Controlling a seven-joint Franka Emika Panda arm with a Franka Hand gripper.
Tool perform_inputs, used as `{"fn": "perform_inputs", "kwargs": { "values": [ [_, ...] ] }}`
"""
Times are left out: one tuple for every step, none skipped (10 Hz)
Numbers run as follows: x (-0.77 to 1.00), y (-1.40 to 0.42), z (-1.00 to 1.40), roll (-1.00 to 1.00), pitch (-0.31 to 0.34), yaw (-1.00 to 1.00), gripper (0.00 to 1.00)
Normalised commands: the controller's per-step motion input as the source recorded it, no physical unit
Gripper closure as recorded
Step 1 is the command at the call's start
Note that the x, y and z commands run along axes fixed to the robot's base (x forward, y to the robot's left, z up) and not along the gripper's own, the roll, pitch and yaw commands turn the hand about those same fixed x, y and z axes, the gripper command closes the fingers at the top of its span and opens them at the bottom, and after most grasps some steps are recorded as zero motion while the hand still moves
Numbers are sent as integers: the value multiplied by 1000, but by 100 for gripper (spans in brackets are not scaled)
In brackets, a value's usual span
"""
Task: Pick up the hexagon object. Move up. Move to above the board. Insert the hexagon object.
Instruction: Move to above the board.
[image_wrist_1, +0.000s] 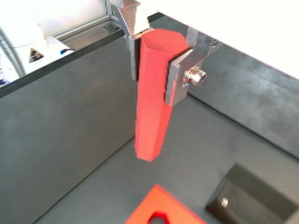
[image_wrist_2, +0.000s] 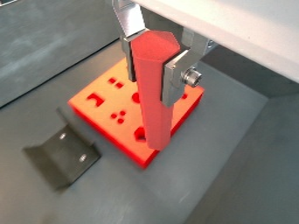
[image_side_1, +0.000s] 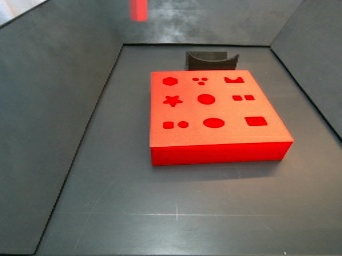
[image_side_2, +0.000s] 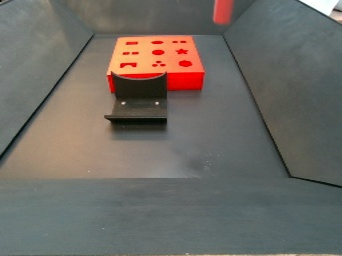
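Note:
My gripper (image_wrist_1: 156, 66) is shut on the hexagon object (image_wrist_1: 152, 114), a long red six-sided rod that hangs upright between the silver fingers (image_wrist_1: 177, 83), well above the floor. It shows the same way in both wrist views (image_wrist_2: 156, 105). The board (image_wrist_2: 100, 98), a red-orange block with darker shaped holes, lies below the rod. In both side views only the rod's lower end shows at the top edge (image_side_1: 139, 8) (image_side_2: 223, 10), and the gripper is out of frame. The board (image_side_1: 214, 110) lies flat on the dark floor (image_side_2: 158, 55).
The fixture (image_side_2: 136, 100), a dark L-shaped bracket, stands right beside one short side of the board (image_side_1: 207, 60) (image_wrist_2: 65, 153) (image_wrist_1: 257, 203). Dark sloping walls enclose the floor on all sides (image_side_1: 80, 130).

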Motion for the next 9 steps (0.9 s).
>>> {"fn": "perform_inputs", "kwargs": {
  "values": [
    [323, -1000, 129, -14, 138, 5, 100],
    [329, -1000, 131, -17, 130, 5, 100],
    [339, -1000, 136, 1, 123, 3, 100],
    [348, -1000, 136, -6, 126, 9, 100],
    [372, -1000, 145, 5, 134, 10, 100],
    [387, -989, 146, 10, 130, 12, 100],
    [273, -603, 93, 29, 137, 7, 100],
    [222, -423, 69, 37, 130, 6, 100],
    [135, -217, 43, 53, 101, 10, 100]
  ]
}}
